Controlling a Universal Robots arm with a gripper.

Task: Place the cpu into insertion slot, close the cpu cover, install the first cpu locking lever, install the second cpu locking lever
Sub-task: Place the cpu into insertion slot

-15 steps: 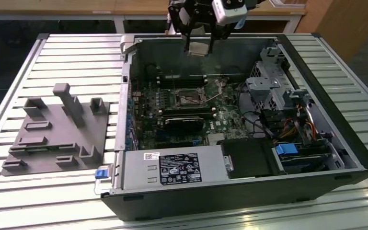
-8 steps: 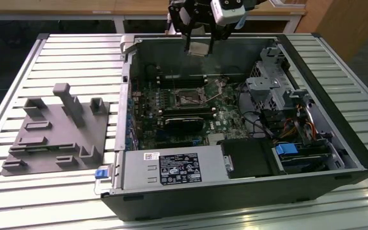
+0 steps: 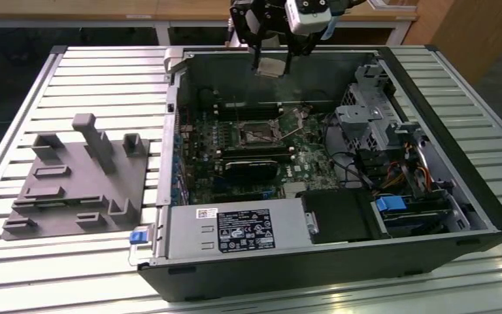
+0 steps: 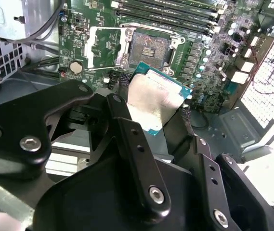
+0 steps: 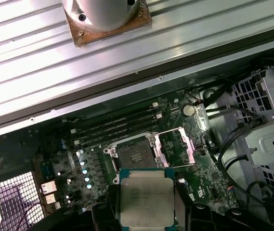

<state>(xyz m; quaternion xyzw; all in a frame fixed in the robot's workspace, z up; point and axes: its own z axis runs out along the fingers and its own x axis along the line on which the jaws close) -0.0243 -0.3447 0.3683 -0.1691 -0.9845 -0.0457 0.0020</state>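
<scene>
The cpu (image 4: pixel 162 94) is gripped by its edges in the tool (image 4: pixel 150 107), flat side down, ready for seating. In the exterior view it is held over the case (image 3: pixel 233 281), at 12 o'clock from the insertion slot (image 3: pixel 258 135). The slot lies bare, with the cpu cover (image 5: pixel 177 149) open beside it.
</scene>
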